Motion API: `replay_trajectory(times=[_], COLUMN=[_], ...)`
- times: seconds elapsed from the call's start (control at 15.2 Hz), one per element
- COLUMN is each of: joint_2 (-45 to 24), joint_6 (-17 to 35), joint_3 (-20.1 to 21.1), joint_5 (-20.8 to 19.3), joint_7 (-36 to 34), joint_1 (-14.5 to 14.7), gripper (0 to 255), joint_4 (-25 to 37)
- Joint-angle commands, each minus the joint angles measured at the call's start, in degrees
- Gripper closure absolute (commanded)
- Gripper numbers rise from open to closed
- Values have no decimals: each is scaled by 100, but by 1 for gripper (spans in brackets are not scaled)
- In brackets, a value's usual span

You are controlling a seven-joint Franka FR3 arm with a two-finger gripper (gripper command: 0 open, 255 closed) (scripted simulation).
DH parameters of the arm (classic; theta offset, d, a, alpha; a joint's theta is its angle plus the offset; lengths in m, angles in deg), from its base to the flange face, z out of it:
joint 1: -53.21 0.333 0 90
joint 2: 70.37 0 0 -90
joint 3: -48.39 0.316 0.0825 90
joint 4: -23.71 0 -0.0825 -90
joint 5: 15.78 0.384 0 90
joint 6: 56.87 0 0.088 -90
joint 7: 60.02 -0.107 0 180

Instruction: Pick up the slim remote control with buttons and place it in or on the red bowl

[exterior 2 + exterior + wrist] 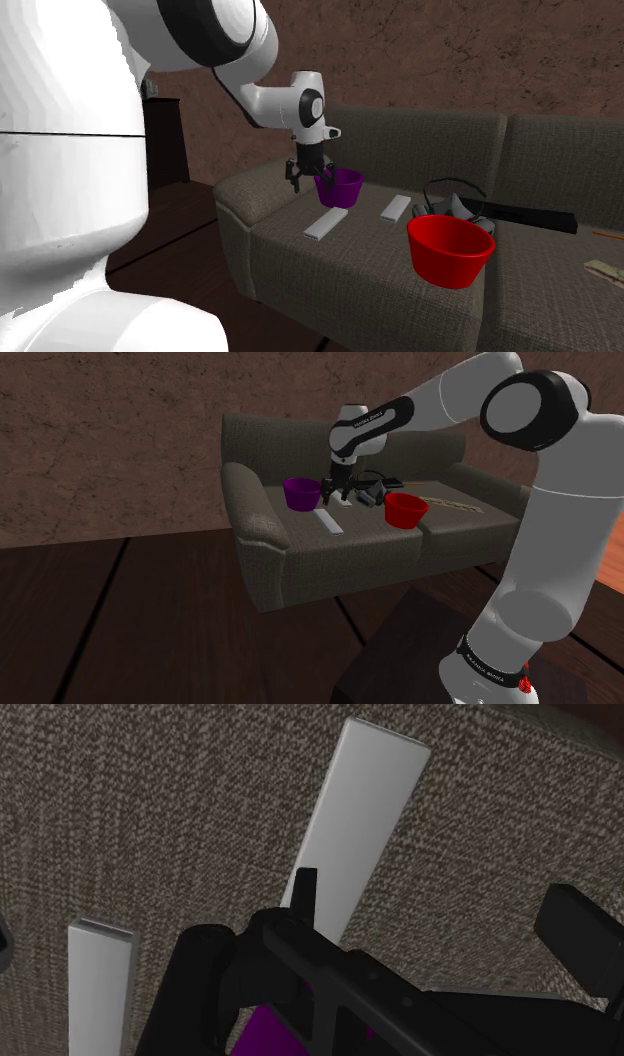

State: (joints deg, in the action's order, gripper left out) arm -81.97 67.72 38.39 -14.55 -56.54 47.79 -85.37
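W/ fingers (pixel 578 936) apart & empty over sofa (pixel 380 270), slim white remote (pixel 324 223) looks light, stiff, prob. slick: pinch across narrow width at mid-length, then lift to red bowl (pixel 450 250).

Dim, flat light, faint soft shadows

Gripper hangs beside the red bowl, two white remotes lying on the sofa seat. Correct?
No: the gripper hangs beside the purple bowl, not the red bowl, as the second exterior view shows. Two white remotes do lie on the sofa seat.
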Motion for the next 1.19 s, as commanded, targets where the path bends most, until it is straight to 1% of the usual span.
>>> replay_trajectory(times=[0.0,0.4,0.46,0.92,1.12], joint_2=[-494,-1836,-1856,-2167,-2167], joint_6=[6,-78,-81,348,348], joint_3=[-17,-50,-49,-11,-11], joint_5=[100,364,367,429,429], joint_7=[-22,-63,-65,-28,-28], joint_1=[-59,-324,-330,-361,-361], gripper=[0,0,0,0,0], joint_4=[405,1590,1609,1487,1487])
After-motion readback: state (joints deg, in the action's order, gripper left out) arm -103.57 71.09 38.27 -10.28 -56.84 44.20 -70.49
